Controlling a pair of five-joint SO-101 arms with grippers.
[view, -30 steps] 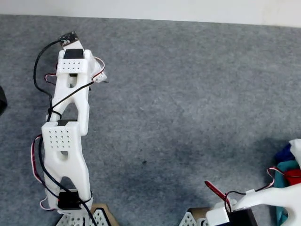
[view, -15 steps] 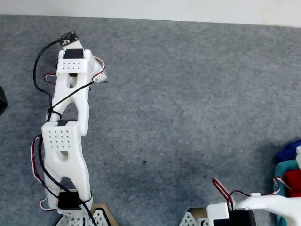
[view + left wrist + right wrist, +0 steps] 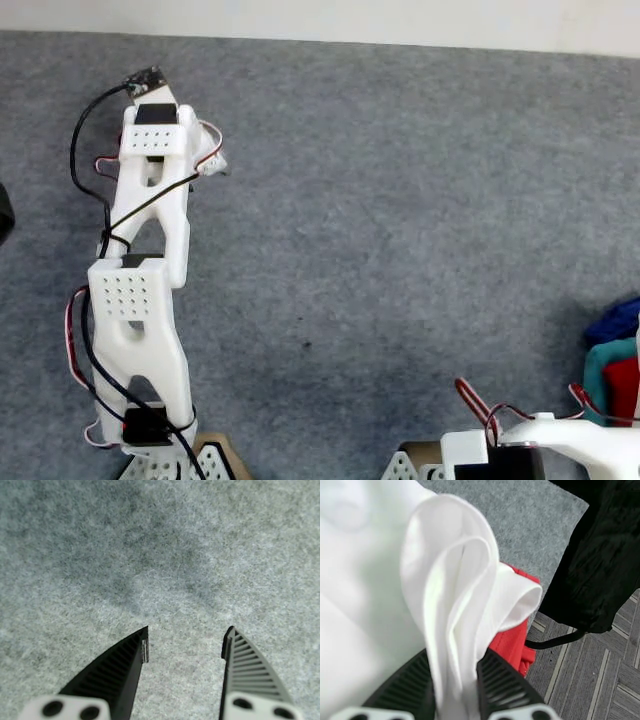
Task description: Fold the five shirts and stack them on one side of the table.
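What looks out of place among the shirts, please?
A black garment seems to hang past the edge of the table over the floor, beside a red shirt; the right gripper pinches a bunched white shirt.

Table (image 3: 400, 200) is fuzzy felt, shirt (image 3: 455, 595) smooth cloth

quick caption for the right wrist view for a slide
Right gripper shut on a bunched white shirt, red shirt and black cloth behind it.

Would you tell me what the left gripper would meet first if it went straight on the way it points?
Most likely the grey mat: the open left gripper points at it with nothing between.
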